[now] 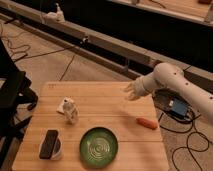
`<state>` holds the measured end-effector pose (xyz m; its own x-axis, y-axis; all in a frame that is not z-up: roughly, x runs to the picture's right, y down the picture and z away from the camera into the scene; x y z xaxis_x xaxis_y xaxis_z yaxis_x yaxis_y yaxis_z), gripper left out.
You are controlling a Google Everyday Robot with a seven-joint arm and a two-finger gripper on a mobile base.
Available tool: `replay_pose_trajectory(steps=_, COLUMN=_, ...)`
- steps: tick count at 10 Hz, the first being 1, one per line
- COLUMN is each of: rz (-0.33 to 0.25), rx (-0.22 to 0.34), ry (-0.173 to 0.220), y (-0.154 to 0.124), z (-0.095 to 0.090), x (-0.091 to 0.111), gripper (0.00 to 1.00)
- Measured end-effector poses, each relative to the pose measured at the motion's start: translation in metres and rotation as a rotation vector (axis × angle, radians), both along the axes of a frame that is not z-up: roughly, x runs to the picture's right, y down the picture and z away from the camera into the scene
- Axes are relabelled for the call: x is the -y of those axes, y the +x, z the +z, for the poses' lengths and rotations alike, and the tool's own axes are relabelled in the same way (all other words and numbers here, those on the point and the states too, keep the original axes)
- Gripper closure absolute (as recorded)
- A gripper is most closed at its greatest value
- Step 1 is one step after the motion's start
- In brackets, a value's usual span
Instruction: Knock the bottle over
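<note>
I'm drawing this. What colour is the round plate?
Green round plate, camera view. Gripper hovers over wooden table's far right corner.

The tool (131,93) hovers over the table's (110,107) edge — bottle (71,111) upright, well apart.

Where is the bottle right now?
In the camera view, the bottle stands upright on the left part of the table, beside the flat white piece and behind the green plate. The gripper hangs over the table's right side, apart from it.
</note>
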<state>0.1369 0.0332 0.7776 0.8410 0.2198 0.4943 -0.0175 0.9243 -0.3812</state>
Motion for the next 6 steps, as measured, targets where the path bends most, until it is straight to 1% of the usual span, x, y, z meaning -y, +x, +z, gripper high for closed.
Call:
replay_pose_trajectory(steps=2, rz=0.001, rx=0.001, ry=0.000, y=0.000, z=0.000, x=0.000, gripper=0.94)
replay_pose_trajectory(steps=3, rz=0.000, rx=0.000, ry=0.000, y=0.000, z=0.000, x=0.000, gripper=1.00)
replay_pose_trajectory(steps=4, rz=-0.006, rx=-0.004, ry=0.002, y=0.000, z=0.000, x=0.001, gripper=1.00)
replay_pose_trajectory(steps=5, rz=-0.040, rx=-0.015, ry=0.005, y=-0.004, z=0.004, x=0.002, gripper=1.00)
replay_pose_trajectory(steps=6, rz=-0.090, rx=-0.018, ry=0.003, y=-0.015, z=0.011, x=0.001, gripper=1.00)
